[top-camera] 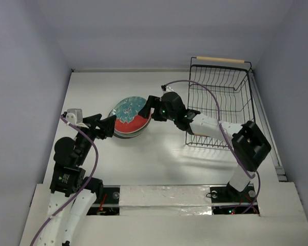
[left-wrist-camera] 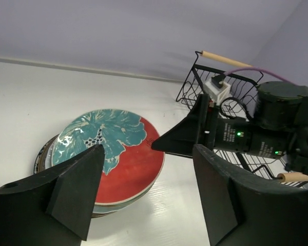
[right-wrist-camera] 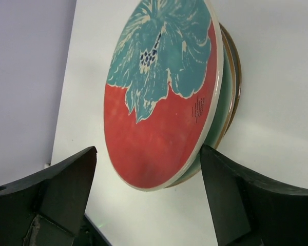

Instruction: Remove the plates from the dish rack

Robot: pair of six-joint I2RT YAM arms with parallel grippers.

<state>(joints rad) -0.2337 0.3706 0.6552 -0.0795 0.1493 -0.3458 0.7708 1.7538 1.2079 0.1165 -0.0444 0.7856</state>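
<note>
Pale lavender walls close in a white table point(top-camera: 169, 159) where two black-and-white robot arms work from the near edge. A rectangular black wire dish rack point(top-camera: 223, 97) with light wooden dowel handles point(top-camera: 220, 60) stands at the far right of the table, close to the right wall. The right arm reaches leftward past the rack's near left corner.

Left of the rack and apart from it, a stack of round dinner plates point(top-camera: 129, 120) lies flat near the middle of the table. A red plate with a large teal flower point(left-wrist-camera: 120, 154) sits on top, a pale mint green plate point(right-wrist-camera: 222, 97) is directly beneath it, and darker rims show lower down.

The right claw point(top-camera: 145, 114) hangs at the stack's right edge, its jaws spread wide. From its wrist camera the top plate point(right-wrist-camera: 159, 102) fills the gap between the dark fingers point(right-wrist-camera: 66, 184), with neither finger seen touching it. The left claw point(top-camera: 112, 127) sits at the stack's left edge, its jaws also apart and gripping nothing.
</note>
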